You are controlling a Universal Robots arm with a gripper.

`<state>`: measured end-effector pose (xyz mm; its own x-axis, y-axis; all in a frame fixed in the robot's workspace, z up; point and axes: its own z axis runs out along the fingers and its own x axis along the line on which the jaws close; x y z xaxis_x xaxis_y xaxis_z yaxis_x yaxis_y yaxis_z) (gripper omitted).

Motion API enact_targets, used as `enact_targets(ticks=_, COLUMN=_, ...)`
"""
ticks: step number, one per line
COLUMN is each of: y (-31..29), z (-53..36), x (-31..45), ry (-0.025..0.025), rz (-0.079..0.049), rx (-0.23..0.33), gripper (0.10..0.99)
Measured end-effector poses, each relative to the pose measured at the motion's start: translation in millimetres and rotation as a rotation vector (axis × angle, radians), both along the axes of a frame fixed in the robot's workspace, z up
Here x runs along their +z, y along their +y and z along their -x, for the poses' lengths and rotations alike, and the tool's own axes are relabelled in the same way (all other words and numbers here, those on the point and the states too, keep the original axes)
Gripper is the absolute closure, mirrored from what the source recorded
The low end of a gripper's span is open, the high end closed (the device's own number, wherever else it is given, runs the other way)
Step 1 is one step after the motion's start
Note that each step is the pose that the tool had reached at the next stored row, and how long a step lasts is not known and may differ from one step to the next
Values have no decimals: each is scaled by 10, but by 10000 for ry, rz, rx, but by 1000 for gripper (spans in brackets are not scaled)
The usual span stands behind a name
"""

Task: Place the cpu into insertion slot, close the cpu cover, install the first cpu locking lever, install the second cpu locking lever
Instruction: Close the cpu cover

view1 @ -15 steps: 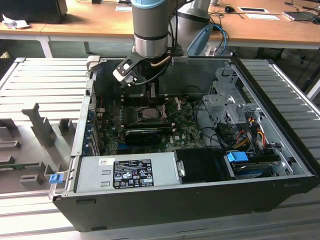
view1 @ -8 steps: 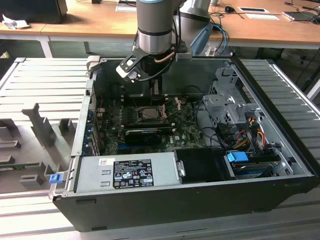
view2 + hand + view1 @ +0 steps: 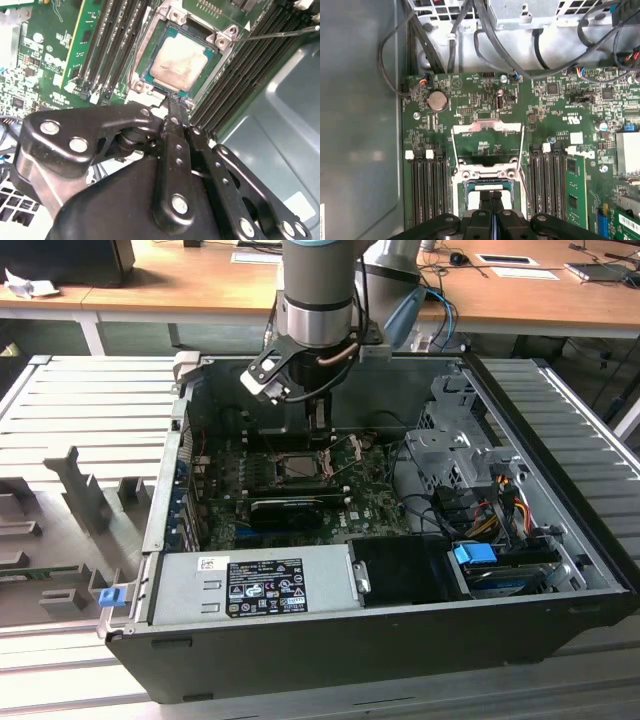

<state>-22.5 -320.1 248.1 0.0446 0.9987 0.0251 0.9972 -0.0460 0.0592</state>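
Counter (image 3: 90, 410): slatted metal, carrying the open computer case (image 3: 400, 640) on its side so that the board is reached from above.
Insertion slot (image 3: 300, 466): mid-board in the exterior view, at 9 o'clock of the drive cage (image 3: 450, 455).
Cpu (image 3: 177, 60): laid flat inside the slot, grey face up, judged seated.
Cpu cover (image 3: 487, 131): stood open, so the chip is left exposed.
End effector (image 3: 172, 106): fingers pressed together with nothing pinched, just beside the slot's edge, at 12 o'clock of it in the exterior view. This is judged a pose for pushing, not grasping.
Locking lever (image 3: 280, 34): thin rod, raised and unlatched.
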Motion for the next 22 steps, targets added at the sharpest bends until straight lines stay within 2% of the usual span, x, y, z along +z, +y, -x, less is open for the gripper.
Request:
enact_targets(ticks=4, y=0, z=-3, x=65, ry=0, rz=-2, rx=3, gripper=980)
enact_targets(ticks=8, y=0, z=-52, x=70, ry=1, rz=0, rx=1, gripper=980)
enact_targets(ticks=14, y=0, z=-71, x=104, ry=-1, rz=-3, rx=1, gripper=980)
enact_targets(ticks=22, y=0, z=-273, x=103, ry=1, rz=0, rx=115, gripper=980)
